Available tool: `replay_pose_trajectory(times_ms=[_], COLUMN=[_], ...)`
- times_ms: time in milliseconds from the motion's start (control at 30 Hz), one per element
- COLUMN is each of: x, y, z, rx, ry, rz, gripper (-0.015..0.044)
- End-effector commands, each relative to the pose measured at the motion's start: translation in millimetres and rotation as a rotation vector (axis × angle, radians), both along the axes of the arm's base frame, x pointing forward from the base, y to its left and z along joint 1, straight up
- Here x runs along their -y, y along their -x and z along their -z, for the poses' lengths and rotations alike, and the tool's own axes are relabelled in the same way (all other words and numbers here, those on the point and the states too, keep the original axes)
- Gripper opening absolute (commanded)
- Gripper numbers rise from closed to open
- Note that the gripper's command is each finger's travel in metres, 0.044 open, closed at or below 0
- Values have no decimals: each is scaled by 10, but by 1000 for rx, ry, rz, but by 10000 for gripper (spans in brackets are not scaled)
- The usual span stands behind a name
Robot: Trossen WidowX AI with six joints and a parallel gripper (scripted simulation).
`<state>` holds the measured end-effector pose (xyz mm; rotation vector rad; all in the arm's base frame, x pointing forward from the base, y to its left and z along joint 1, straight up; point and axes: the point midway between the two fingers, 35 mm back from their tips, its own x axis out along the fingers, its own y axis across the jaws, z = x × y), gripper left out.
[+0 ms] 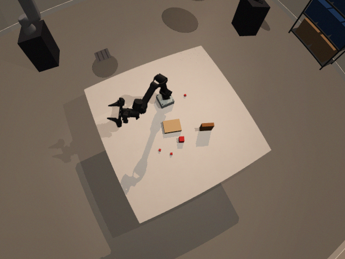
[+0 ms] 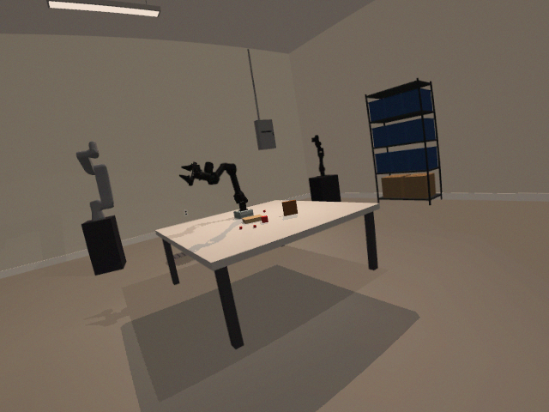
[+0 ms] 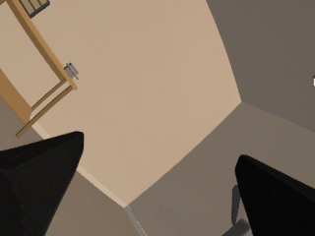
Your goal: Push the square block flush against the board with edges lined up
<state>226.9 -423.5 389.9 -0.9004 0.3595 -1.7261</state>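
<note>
A tan flat board (image 1: pixel 171 125) (image 2: pixel 252 219) lies on the table in front of the arm's base. A red square block (image 1: pixel 181 139) (image 2: pixel 264 219) sits near the board's front right corner, with a narrow gap between them in the top view. My gripper (image 1: pixel 108 111) (image 2: pixel 180 172) (image 3: pixel 163 153) is open and empty, raised high near the table's left edge, well away from both parts. The wrist view shows only the two fingers against the room, not the board or block.
A brown slab (image 1: pixel 206 127) (image 2: pixel 289 208) stands upright to the right of the board. Small red cubes (image 1: pixel 159 149) (image 1: pixel 171 153) lie in front of the board, and another (image 1: pixel 185 95) lies right of the arm's base (image 1: pixel 165 100) (image 2: pixel 243 214).
</note>
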Motion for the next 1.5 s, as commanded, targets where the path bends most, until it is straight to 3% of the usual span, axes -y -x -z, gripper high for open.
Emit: replay_pose_trajectory(times_ms=[0,100,467,867,1067,1467], x=[0,-7,-319,-1112,-1437,-2588], y=[0,-74,-1250,-2358,-2626,-3223], z=[0,14,314,775,923,1438], rx=[0,2,22,-27,-55,-119], ry=[0,-9,-181,-419,-493,-757], rz=[0,-21,-354,-673,-759,-982], gripper=[374,295,6,0,0,0])
